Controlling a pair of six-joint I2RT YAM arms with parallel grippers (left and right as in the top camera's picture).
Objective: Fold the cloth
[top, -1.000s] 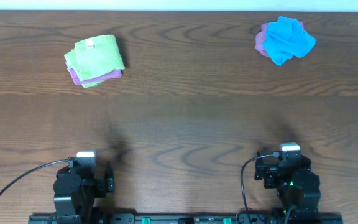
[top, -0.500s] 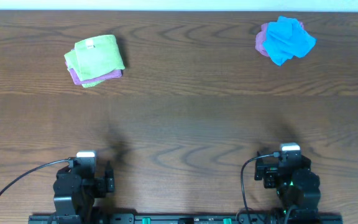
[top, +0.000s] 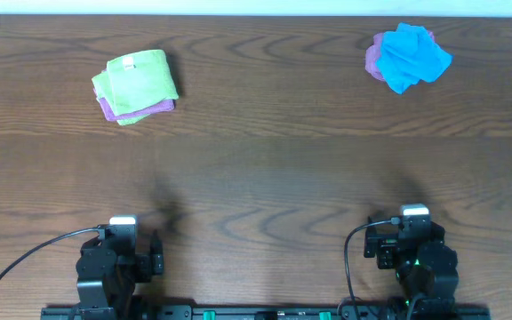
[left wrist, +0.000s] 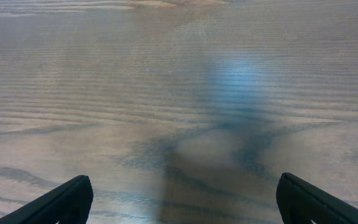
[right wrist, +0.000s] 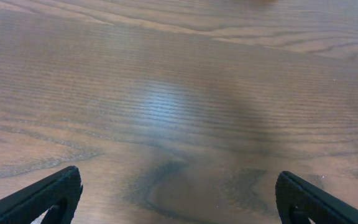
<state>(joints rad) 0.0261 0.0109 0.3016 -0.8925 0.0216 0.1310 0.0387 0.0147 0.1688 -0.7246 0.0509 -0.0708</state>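
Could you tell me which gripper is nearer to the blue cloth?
Right. The right gripper sits at the near edge, almost directly in line with the blue cloth at the far edge. The left gripper is at the near edge, but far off to the cloth's left.

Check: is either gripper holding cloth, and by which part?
Nothing is held. The left gripper and right gripper are open over bare table; the blue cloth and green cloth lie far away.
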